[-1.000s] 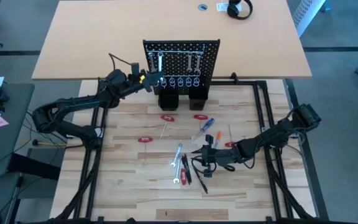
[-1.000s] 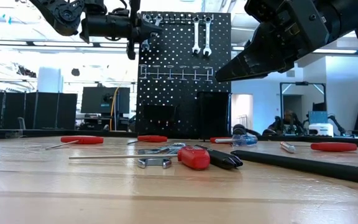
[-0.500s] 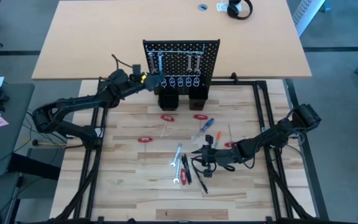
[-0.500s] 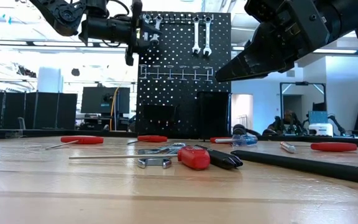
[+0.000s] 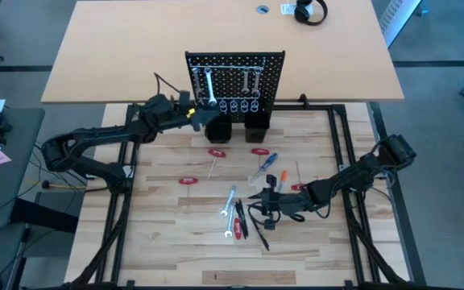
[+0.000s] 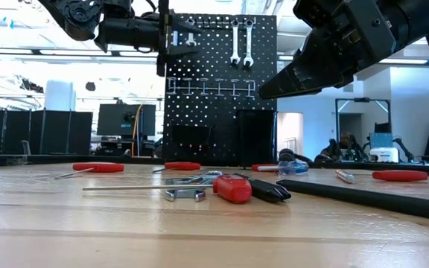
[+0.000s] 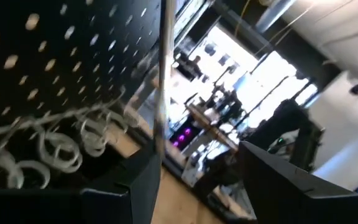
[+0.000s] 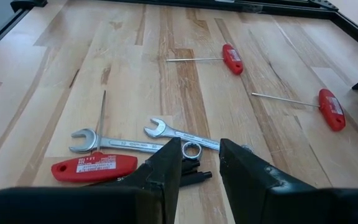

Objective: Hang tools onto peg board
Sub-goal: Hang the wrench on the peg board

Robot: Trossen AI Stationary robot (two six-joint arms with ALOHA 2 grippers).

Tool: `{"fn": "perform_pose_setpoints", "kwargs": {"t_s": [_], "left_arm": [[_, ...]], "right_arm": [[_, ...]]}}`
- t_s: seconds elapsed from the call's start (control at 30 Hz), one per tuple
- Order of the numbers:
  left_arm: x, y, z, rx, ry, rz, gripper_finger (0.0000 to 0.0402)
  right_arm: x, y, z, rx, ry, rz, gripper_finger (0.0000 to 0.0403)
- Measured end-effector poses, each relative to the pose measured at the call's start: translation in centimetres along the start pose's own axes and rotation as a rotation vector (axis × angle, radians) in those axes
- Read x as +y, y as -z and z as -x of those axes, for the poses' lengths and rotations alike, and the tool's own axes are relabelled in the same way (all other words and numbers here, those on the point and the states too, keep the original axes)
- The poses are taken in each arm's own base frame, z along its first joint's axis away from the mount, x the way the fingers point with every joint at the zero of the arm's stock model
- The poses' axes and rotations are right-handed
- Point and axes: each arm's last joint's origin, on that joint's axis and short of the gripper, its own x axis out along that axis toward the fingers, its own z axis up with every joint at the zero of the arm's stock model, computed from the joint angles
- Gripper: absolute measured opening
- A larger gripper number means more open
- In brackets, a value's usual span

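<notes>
The black peg board (image 5: 234, 76) stands upright at the table's far side. A silver wrench (image 5: 209, 85) hangs on its left part, and two more wrenches (image 5: 250, 80) hang to the right. My left gripper (image 5: 196, 115) is open in front of the board's left side; the hanging wrench's shaft (image 7: 162, 81) runs down beside one finger. My right gripper (image 5: 267, 201) hovers open over loose tools near the table's middle: two silver wrenches (image 8: 114, 143), a red-handled piece (image 8: 95, 167) and black stick-like tools (image 5: 242, 219). My left gripper stands level, pointing at the board, with its fingers spread. The hung wrench's shaft (image 7: 158, 140) passes close to the inner side of one finger (image 7: 135, 180); I cannot tell whether they touch. The wrench hangs upright from the board.
Red-handled tools (image 5: 216, 153) (image 5: 258, 151) (image 5: 188, 181) and blue and orange screwdrivers (image 5: 268, 161) (image 5: 274, 176) lie scattered on the wood. Two black box holders (image 5: 218, 129) stand at the board's foot, below a row of silver ring hooks (image 7: 55, 149). Black frame rails (image 5: 119, 201) line both sides.
My left gripper has opened and let go of the silver wrench, which now hangs on the peg board's left part. The gripper has shifted a little toward the table's right and near edges.
</notes>
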Motion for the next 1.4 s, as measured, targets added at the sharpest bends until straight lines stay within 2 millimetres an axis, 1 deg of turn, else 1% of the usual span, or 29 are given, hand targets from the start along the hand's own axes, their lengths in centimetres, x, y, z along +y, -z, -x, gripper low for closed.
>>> {"fn": "perform_pose_setpoints", "kwargs": {"t_s": [0.23, 0.4, 0.53, 0.63, 0.77, 0.9, 0.97, 1.07, 1.13, 1.2, 1.27, 1.33, 1.4], "left_arm": [[0.7, 0.9, 0.1, 0.084, -0.086, -0.009, 0.0203], [0.7, 2.0, 0.0, 0.158, -0.119, -0.038, 0.0203], [-0.3, 3.4, -0.2, 0.219, -0.131, -0.098, 0.0203], [-1.8, 5.1, -0.4, 0.278, -0.121, -0.134, 0.0203], [-4.7, 8.0, -0.4, 0.347, -0.117, -0.223, 0.0203], [-8.1, 11.5, 0.6, 0.417, -0.157, -0.370, 0.0203], [-9.5, 13.4, 1.4, 0.446, -0.208, -0.445, 0.0203], [-11.0, 16.3, 2.5, 0.480, -0.280, -0.529, 0.0203], [-11.7, 18.4, 3.0, 0.506, -0.297, -0.575, 0.0203], [-11.9, 20.6, 3.1, 0.550, -0.289, -0.609, 0.0203], [-11.6, 22.6, 3.2, 0.587, -0.299, -0.612, 0.0203], [-11.1, 24.3, 3.1, 0.619, -0.320, -0.601, 0.0203], [-10.5, 25.7, 3.2, 0.652, -0.351, -0.593, 0.0203]], "right_arm": [[0.0, 0.1, 0.0, 0.005, 0.001, 0.002, 0.0118], [0.0, 0.1, 0.0, 0.005, 0.000, 0.002, 0.0118], [0.0, 0.1, 0.0, 0.009, 0.001, 0.004, 0.0118], [0.2, 0.1, 0.1, 0.010, -0.005, 0.009, 0.0118], [0.8, 0.2, 0.4, 0.005, -0.026, 0.061, 0.0118], [1.4, 0.5, 0.5, 0.005, -0.051, 0.077, 0.0118], [1.5, 0.8, -0.1, 0.014, -0.088, 0.078, 0.0118], [1.5, 1.7, -1.5, 0.012, -0.136, 0.065, 0.0119], [1.4, 2.4, -2.5, 0.036, -0.149, 0.090, 0.0125], [1.1, 2.5, -3.5, 0.062, -0.138, 0.110, 0.0137], [0.4, 1.8, -4.4, 0.076, -0.134, 0.115, 0.0155], [-0.9, 0.7, -5.3, 0.093, -0.144, 0.120, 0.0177], [-2.6, 0.0, -6.1, 0.120, -0.161, 0.138, 0.0201]]}}
